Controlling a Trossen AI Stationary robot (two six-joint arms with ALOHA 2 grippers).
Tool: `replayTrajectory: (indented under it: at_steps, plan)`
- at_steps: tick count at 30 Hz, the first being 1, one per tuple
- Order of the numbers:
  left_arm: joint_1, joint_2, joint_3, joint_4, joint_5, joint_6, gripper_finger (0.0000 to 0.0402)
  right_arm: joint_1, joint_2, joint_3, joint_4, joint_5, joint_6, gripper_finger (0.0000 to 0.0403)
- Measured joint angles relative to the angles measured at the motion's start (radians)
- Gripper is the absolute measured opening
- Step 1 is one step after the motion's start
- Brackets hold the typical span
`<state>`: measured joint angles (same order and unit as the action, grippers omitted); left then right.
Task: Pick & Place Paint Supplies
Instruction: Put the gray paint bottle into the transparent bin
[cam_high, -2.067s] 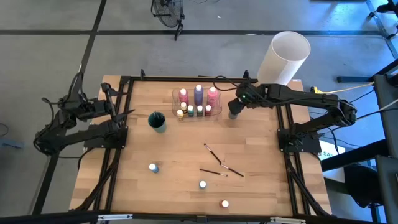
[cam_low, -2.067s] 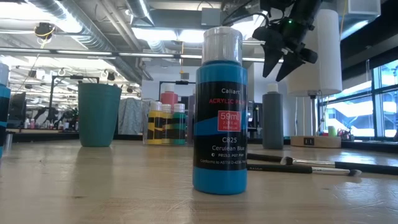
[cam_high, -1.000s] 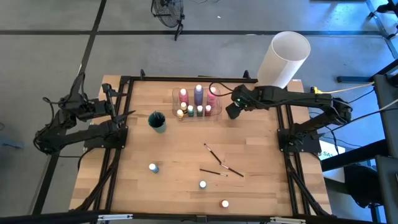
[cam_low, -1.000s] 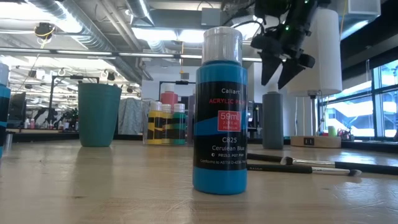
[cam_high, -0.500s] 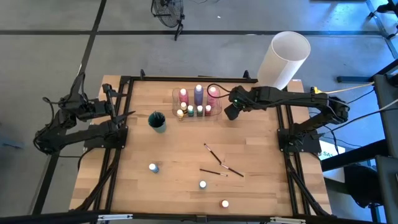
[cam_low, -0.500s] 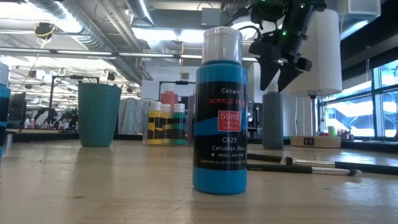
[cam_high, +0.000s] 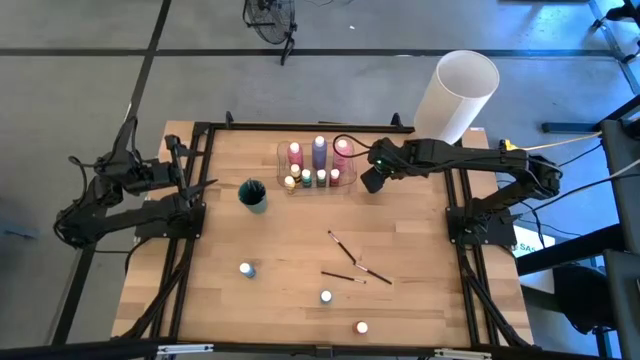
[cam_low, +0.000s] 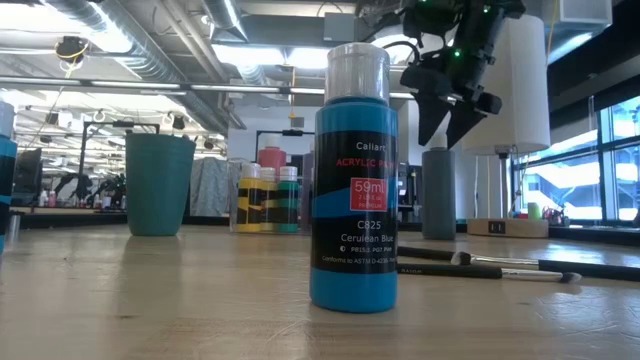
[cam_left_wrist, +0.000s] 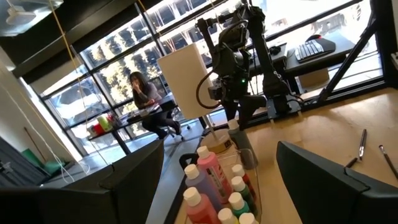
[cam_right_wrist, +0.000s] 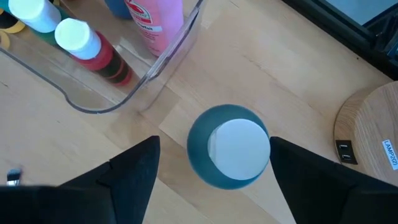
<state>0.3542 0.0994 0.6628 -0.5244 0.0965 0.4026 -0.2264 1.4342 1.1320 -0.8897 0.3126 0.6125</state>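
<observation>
1. The pale, plank-grained wooden bench (cam_high: 300, 230) fills the dark metal frame, its surface smooth and matte.
2. A big white cylindrical lamp (cam_high: 456, 92) stands at the far right corner (smooth, tube-shaped).
3. The right arm reaches in over the far side; its right tool (cam_high: 371, 180) hangs with fingers spread directly above a grey round-bodied paint bottle with a white cap (cam_right_wrist: 230, 147), not touching it.
4. The left arm waits folded at the left edge of the bench, its left tool (cam_high: 205, 183) spread wide and holding nothing.
5. A clear curved-walled plastic tray (cam_high: 283, 165), just beside the grey bottle, holds tall pink and purple bottles and tiny white-capped yellow, green and red ones.
6. A teal tapered cup (cam_high: 253, 195) stands left of the tray.
7. A glossy cerulean-blue acrylic bottle with a translucent cap (cam_low: 355, 180) stands near the front; two more white-capped bottles sit nearby.
8. Thin dark-handled, light-tipped paintbrushes (cam_high: 350, 265) lie loose at mid-bench.
</observation>
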Motion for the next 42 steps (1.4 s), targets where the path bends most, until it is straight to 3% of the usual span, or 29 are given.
replayTrajectory:
  at_steps: [16, 29, 42]
  plan:
    - [0.000, 0.000, 0.000, -0.003, -0.006, 0.001, 0.0308, 0.000, 0.000, 0.001, 0.000, -0.002, 0.008, 0.0301]
    - [0.000, 0.000, 0.000, -0.003, -0.007, 0.002, 0.0308, 0.000, 0.000, 0.001, 0.000, -0.002, 0.011, 0.0267]
    - [0.000, 0.000, 0.000, -0.003, -0.007, 0.002, 0.0308, 0.000, 0.000, 0.001, -0.018, 0.000, 0.011, 0.0264]
